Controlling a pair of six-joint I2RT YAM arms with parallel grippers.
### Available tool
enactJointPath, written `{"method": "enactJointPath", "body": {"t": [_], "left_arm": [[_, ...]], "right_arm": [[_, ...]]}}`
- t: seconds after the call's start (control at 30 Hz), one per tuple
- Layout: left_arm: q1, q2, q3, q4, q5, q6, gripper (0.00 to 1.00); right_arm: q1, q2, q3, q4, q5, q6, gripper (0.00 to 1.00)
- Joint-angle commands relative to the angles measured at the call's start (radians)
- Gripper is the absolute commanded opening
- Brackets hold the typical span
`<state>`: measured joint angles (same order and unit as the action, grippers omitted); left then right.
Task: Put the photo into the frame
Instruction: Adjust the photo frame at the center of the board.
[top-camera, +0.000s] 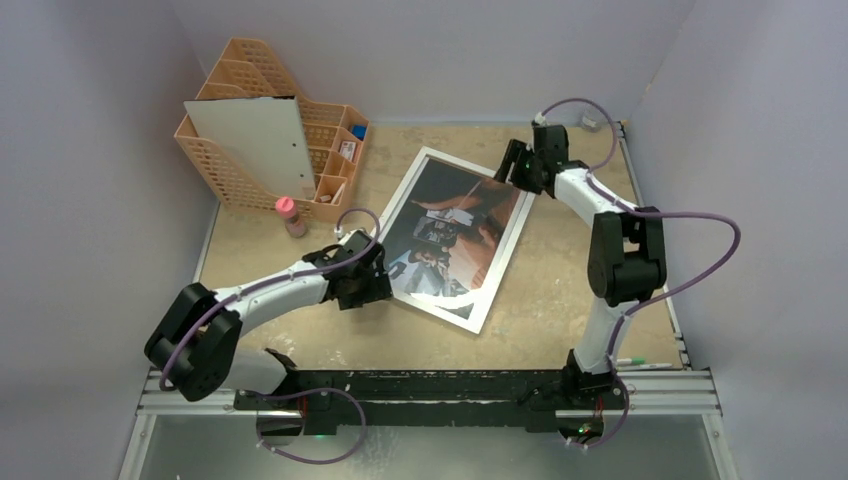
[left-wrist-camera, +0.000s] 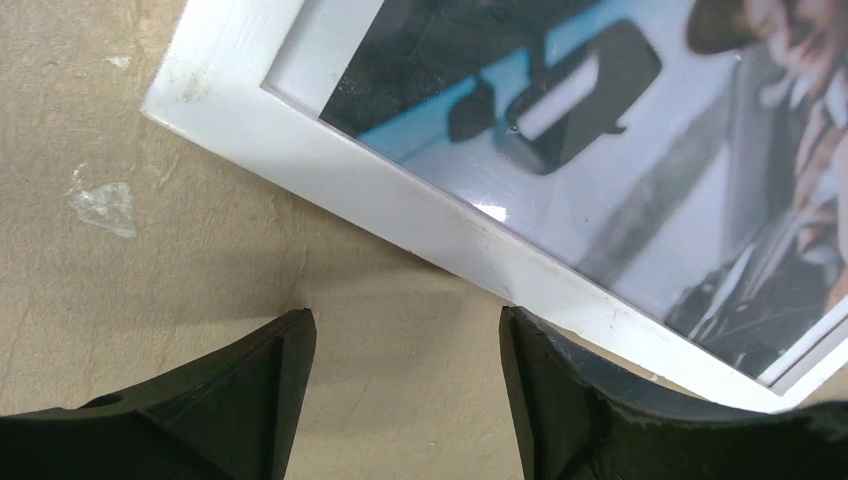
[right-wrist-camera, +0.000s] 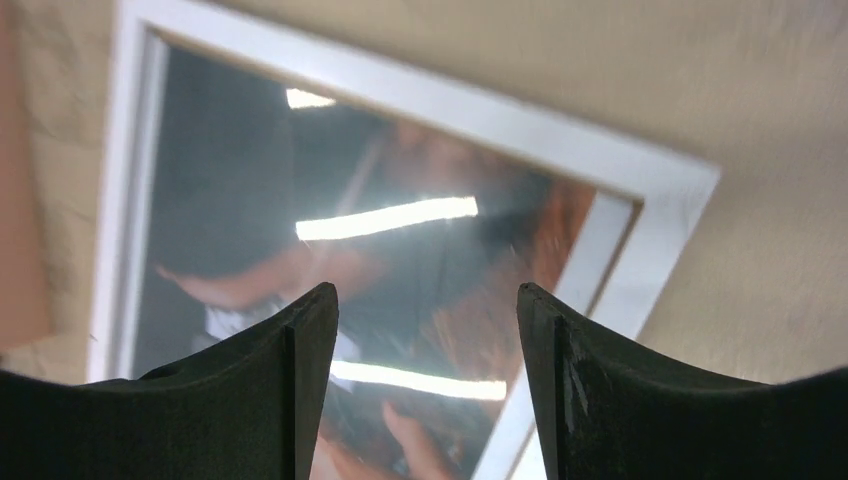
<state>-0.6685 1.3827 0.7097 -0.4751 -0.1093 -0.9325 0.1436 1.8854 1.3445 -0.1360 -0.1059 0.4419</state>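
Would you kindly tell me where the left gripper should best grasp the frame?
Probably the frame by its white edge nearest the left gripper, coming low from that side: it lies flat and is far wider than the open jaws, so only the rim's thickness would fit.

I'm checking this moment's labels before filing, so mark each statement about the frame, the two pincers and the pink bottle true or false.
1. The frame lies flat on the table with the photo facing up. True.
2. The left pincer grips the frame's white border. False: it is open and empty, over bare table just beside that border.
3. The right pincer is open, with nothing between its fingers, above the frame's far corner. True.
4. The pink bottle stands on the photo. False: it stands on the table next to the peach organiser.
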Motion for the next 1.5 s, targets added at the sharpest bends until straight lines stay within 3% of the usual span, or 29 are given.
{"method": "enactJointPath", "body": {"t": [0.0, 0.23, 0.33, 0.57, 0.83, 1.03, 1.23, 1.47], "left_arm": [[0.013, -0.082, -0.039, 0.042, -0.02, -0.027, 0.7], [0.02, -0.135, -0.094, 0.056, -0.003, -0.065, 0.7], [0.027, -0.143, -0.099, 0.055, -0.011, -0.076, 0.59], [0.058, -0.092, -0.089, 0.101, 0.019, -0.078, 0.61], [0.126, 0.002, -0.024, 0.144, 0.069, -0.054, 0.64], [0.172, 0.094, 0.081, 0.151, 0.105, 0.031, 0.64], [0.221, 0.189, 0.177, 0.18, 0.17, 0.093, 0.67], [0.253, 0.32, 0.336, 0.2, 0.245, 0.18, 0.69]], "right_arm": [[-0.002, 0.072, 0.151, 0.041, 0.083, -0.022, 0.69], [-0.002, 0.276, 0.36, 0.007, 0.13, -0.136, 0.7], [-0.002, 0.332, 0.425, -0.023, 0.142, -0.203, 0.7], [-0.004, 0.333, 0.388, -0.024, 0.067, -0.298, 0.7], [-0.038, 0.326, 0.33, -0.109, -0.104, -0.277, 0.7], [-0.131, 0.267, 0.194, -0.111, -0.239, -0.186, 0.7], [-0.141, 0.166, 0.053, -0.126, -0.241, -0.145, 0.7], [-0.142, -0.006, -0.252, -0.063, -0.207, -0.073, 0.71]]}}
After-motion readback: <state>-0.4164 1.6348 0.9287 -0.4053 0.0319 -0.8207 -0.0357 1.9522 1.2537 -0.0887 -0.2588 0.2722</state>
